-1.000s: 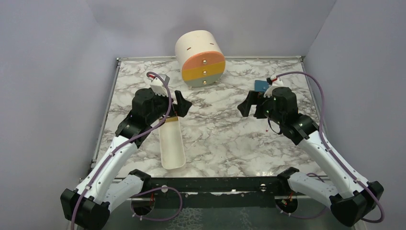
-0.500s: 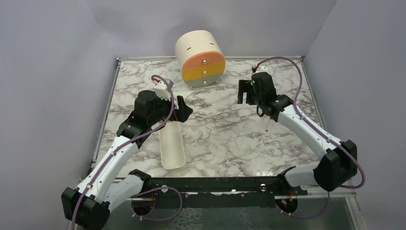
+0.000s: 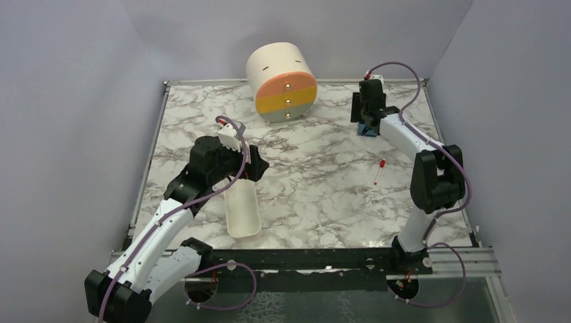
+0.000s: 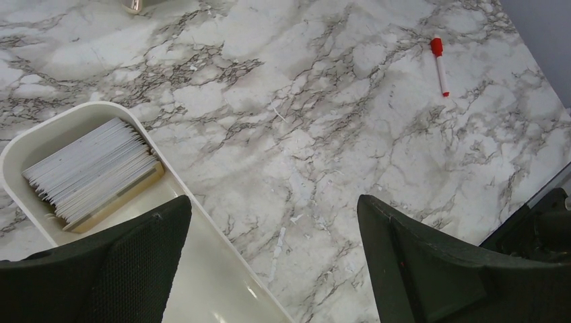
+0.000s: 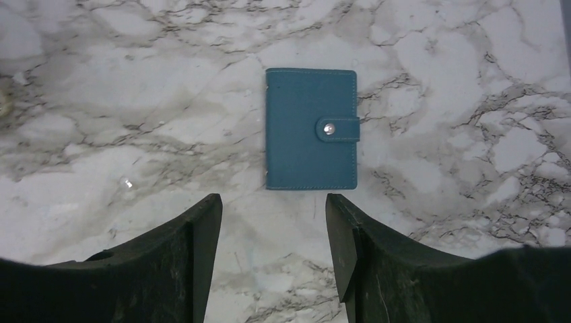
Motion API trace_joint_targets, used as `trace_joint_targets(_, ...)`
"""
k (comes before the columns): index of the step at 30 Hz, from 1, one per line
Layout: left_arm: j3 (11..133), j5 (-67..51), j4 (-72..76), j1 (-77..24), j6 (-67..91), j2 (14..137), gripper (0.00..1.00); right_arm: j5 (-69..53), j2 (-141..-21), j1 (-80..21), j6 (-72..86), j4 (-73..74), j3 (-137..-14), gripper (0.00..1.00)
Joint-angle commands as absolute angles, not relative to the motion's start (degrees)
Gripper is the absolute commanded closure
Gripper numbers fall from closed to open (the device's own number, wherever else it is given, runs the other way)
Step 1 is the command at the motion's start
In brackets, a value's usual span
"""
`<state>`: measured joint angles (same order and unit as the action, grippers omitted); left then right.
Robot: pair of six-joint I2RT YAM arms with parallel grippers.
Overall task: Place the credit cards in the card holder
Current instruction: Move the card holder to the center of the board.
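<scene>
Seen from above, the blue card holder lies on the far right of the marble table beneath the right gripper. The left gripper hangs over the far end of the white tray at the near left. The left wrist view shows its fingers spread wide and empty above that tray, with the credit cards packed in its end as a pale stack with one gold card. In the right wrist view the fingers stand moderately apart with nothing between them, and the holder lies snapped shut just past their tips, not touching them.

Card holder matt, stitched; table glossy marble-look
</scene>
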<state>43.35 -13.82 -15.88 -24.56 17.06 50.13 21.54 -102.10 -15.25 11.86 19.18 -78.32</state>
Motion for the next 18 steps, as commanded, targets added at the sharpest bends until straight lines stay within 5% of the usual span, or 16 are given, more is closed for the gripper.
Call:
trace_joint_targets(1,44.12,-11.14,-16.74,-25.2,15.35,48.74,0.04,18.74,-107.78,-10.52,10.82,17.23,-82.9,0.42)
trace_joint_targets(18,44.85,-7.42,-18.4,-25.24,14.24,48.01,0.04,-1.04,-124.28,-0.18,11.53,20.44,-91.1,0.41)
